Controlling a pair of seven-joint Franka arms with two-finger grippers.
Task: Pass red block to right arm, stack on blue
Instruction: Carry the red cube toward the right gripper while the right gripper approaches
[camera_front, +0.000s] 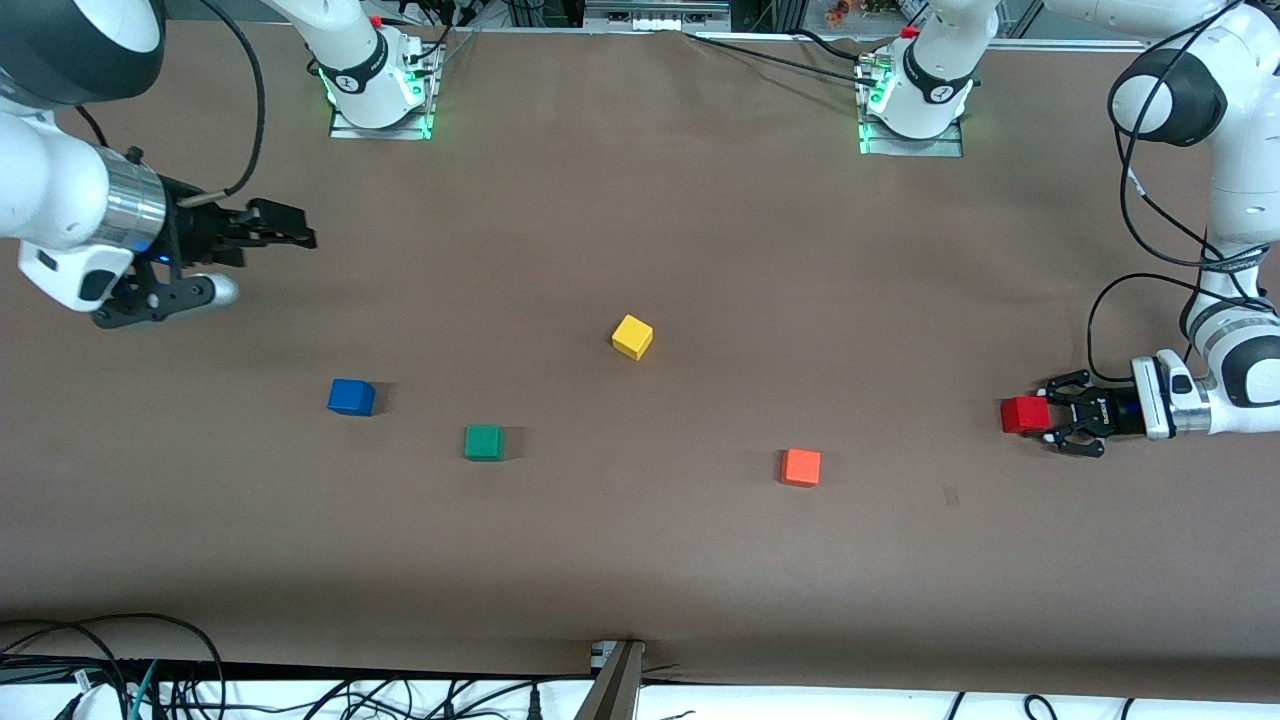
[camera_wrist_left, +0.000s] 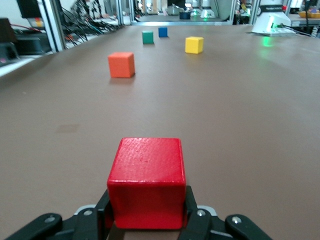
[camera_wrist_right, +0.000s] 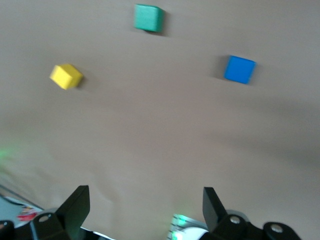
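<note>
We have the left pincer (camera_front: 1050, 418) low at the left arm's end of the bench (camera_front: 640, 560), its black claw fingers (camera_wrist_left: 192, 217) closed against the two sides of the red block (camera_front: 1025, 414). In the left wrist view the block sits square between them, gripped toward its lower half and seemingly resting on the bench. The grip looks even, so we judge the step in hand to be the lift and carry toward the handover.

To do it well, we should raise the block straight up before travelling, so it does not scrape or twist in the fingers. The orange cube (camera_front: 800, 467) lies nearest ahead of the left pincer, with the yellow cube (camera_front: 632, 336) and green cube (camera_front: 484, 442) well past it; carrying at height would clear all three. We should present the block with its free faces exposed.

The right pincer (camera_front: 290, 232) is moving through the air over the right arm's end of the bench, its slim fingers spread wide and holding nothing. The blue cube (camera_front: 351, 397) lies on the bench near it, just beside the green cube and well apart from the left pincer.
</note>
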